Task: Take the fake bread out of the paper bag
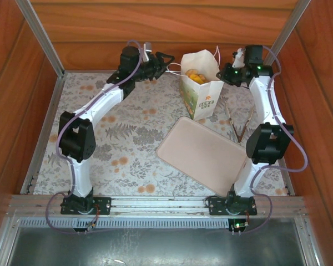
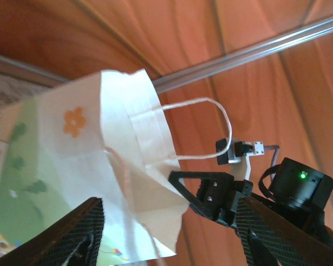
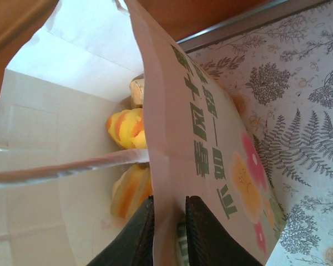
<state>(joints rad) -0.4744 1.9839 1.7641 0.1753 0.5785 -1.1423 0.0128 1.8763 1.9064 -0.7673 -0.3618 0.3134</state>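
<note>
Paper bag (image 1: 204, 98) stands upright at far centre of the bench (image 1: 116, 133), just beyond the far corner of the pinkish tray (image 1: 202, 152). Its mouth is open and the fake bread (image 3: 126, 128) lies inside. Right fingers (image 3: 205, 233) pinched tight on the bag's green-printed wall near the rim. Left fingers (image 2: 72, 238) stand well apart, a handle loop of the bag reaching between them, not clamped; contact unclear.
</note>
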